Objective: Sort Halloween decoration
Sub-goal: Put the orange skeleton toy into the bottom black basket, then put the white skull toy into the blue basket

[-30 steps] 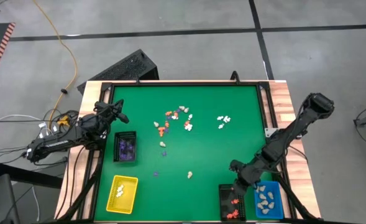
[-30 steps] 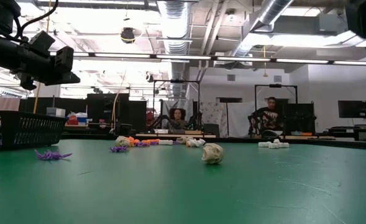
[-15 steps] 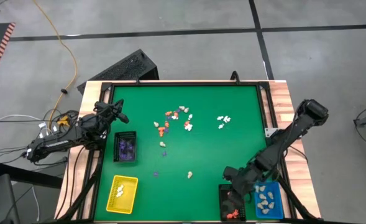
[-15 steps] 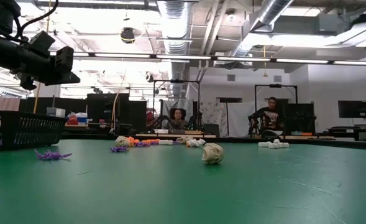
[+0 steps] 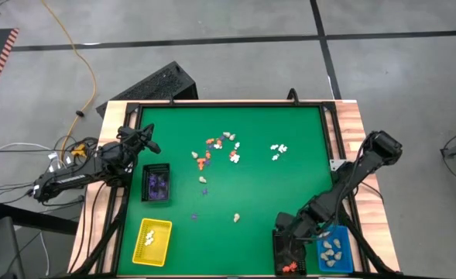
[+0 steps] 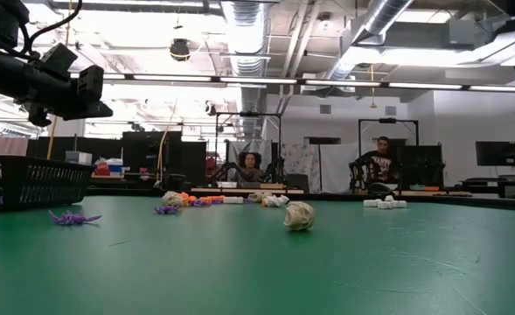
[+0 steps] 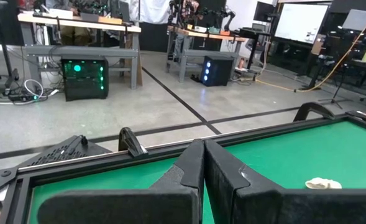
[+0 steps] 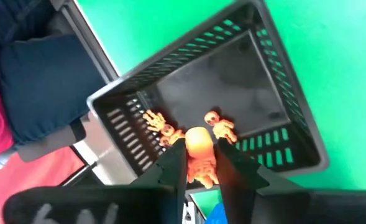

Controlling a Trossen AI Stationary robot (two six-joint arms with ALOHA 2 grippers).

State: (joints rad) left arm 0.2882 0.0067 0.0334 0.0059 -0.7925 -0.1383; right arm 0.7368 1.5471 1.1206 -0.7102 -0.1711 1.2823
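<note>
The right gripper is positioned directly above the black tray at the near right corner of the green table, beside the blue tray. In the right wrist view, an orange figurine is seen between the 2 fingers; the gap is narrow and the piece appears to be on the point of release, though contact with the pads cannot be confirmed. 3 orange figurines already lie on the tray floor below. The left gripper is clenched on nothing and is parked over the table's left edge, near a second black tray holding purple pieces. The remaining Halloween decoration is scattered mid-table, with white pieces set apart to the right and a cream piece nearer the front. The following faults are judged possible: the figurine may cling to 1 finger and be carried off when the arm is raised; it may bounce on the tray wall and fall onto the felt or into the blue tray; the slotted wall may be struck if the gripper is lowered further.
</note>
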